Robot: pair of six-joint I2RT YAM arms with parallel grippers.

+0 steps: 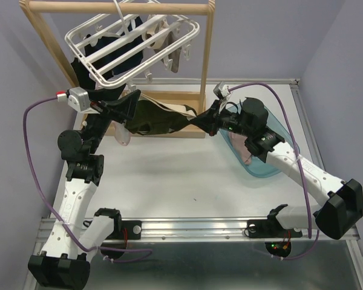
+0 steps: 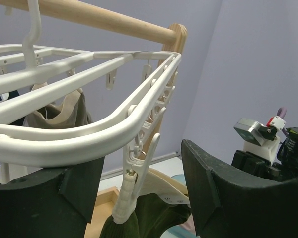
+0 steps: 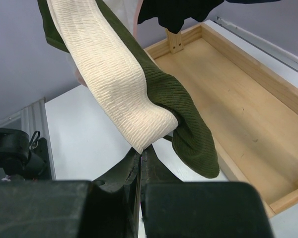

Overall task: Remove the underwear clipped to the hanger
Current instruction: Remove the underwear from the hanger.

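Underwear: olive pair (image 1: 160, 118) stretched taut between one clip (image 2: 129, 193) on the hanger (image 2: 89, 134) rim and your right hand (image 3: 140, 153), over the stand's wooden tray (image 3: 238, 99).
Right hand: pressed together, pinching the cream waistband; your pull should free the cloth once the clip opens.
Left hand (image 2: 141, 173): spread, fingers either side of that clip, placed to squeeze it.
Hanger: tilted on the wooden rail (image 1: 121, 8); other pairs (image 1: 124, 54) hang clipped.
Around: teal tub (image 1: 272, 166) on the counter (image 1: 169, 181), pink cloth inside, likely your drop spot.
Obstacles: neighbouring clips crowd the rim; catch only the one.
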